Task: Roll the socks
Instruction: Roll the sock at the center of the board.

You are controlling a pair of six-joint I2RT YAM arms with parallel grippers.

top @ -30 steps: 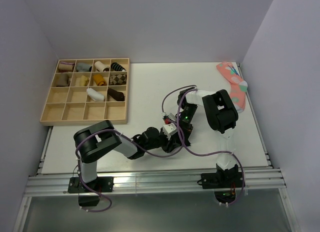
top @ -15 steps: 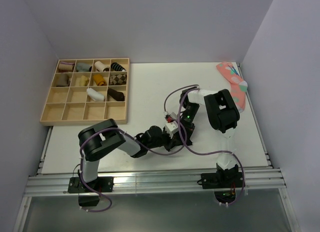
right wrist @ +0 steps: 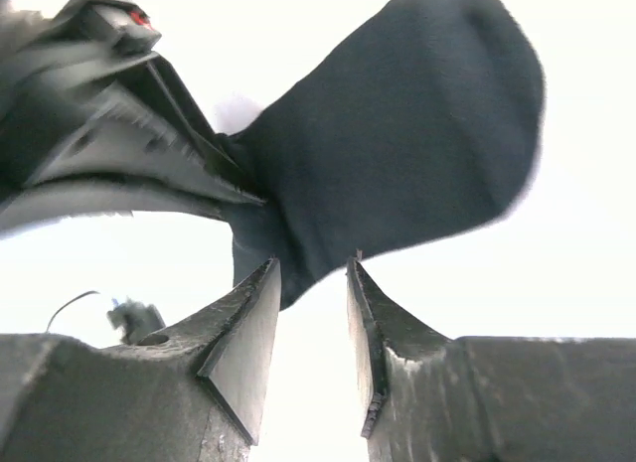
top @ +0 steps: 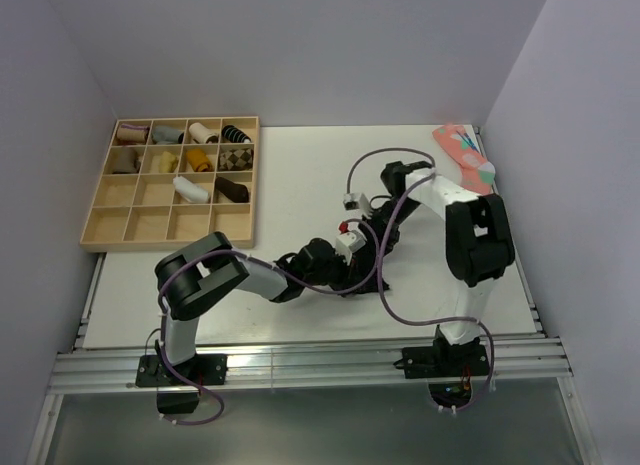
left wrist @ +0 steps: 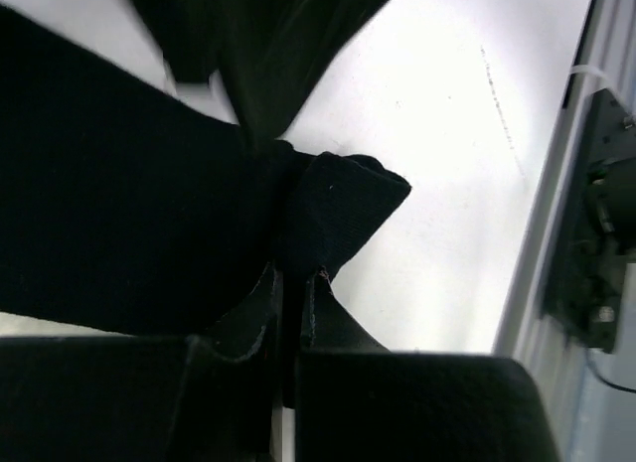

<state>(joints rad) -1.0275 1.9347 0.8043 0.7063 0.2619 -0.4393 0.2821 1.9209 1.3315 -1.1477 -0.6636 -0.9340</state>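
The black sock (right wrist: 397,154) is on the white table (top: 300,175), a little below and right of the middle of the overhead view, where it is hard to pick out from the dark arms (top: 250,277) above it. In the left wrist view it fills the left half of the frame. It is gathered to a narrow waist at the centre, with one flap fanning out to the right.

The left gripper (left wrist: 295,273) has its jaws pressed together on that waist, pinching the cloth. The right gripper (right wrist: 311,268) has its jaws standing apart (its own camera shows the sock's rounded end at upper right). A corner of the sock reaches down into the gap, unclamped.

At the overhead view's upper left sits a wooden tray (top: 100,225) with rolled socks (top: 192,189) in several cells. A coral-pink sock (top: 465,155) lies at the upper right.
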